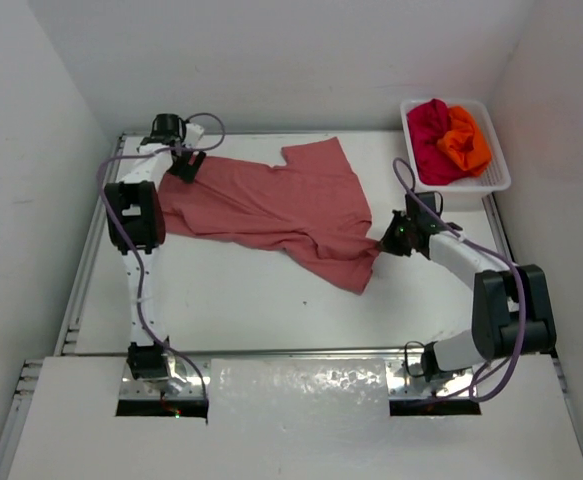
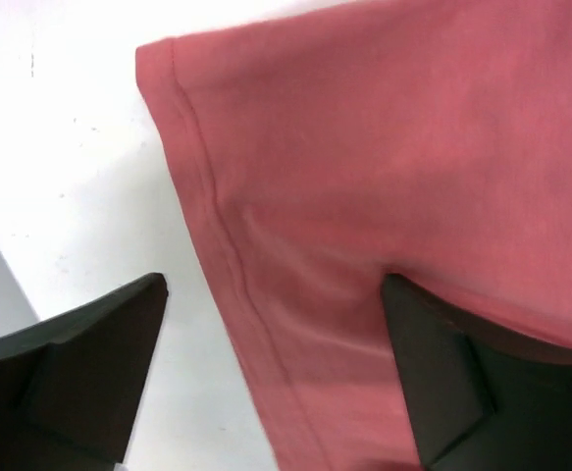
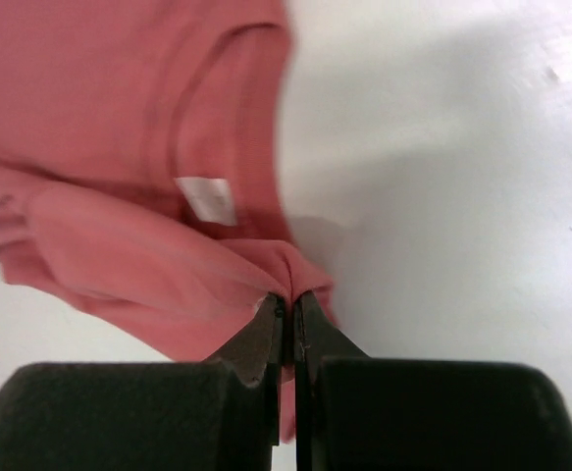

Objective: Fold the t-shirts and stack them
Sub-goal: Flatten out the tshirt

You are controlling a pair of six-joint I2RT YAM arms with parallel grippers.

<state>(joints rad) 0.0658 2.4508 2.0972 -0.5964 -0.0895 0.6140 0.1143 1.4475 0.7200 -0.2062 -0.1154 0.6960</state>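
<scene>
The top external camera looks steeply down from above and behind the arm bases, far enough off to take in the whole salmon-pink t-shirt [image 1: 271, 205] and the table [image 1: 251, 300] around it. The left wrist camera sits close over the shirt's far-left hem, looking down between the left gripper [image 2: 274, 285]. The right wrist camera, past the right gripper [image 3: 287, 304], hangs close at the shirt's right tip, facing back across it. All three views share this shirt.

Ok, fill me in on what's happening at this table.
Both arms are working the salmon-pink t-shirt, spread unfolded on the table. The right gripper is shut on a bunched edge of it; the left gripper stands open over its hem. The crimson t-shirt and orange t-shirt lie crumpled in the white basket.
</scene>
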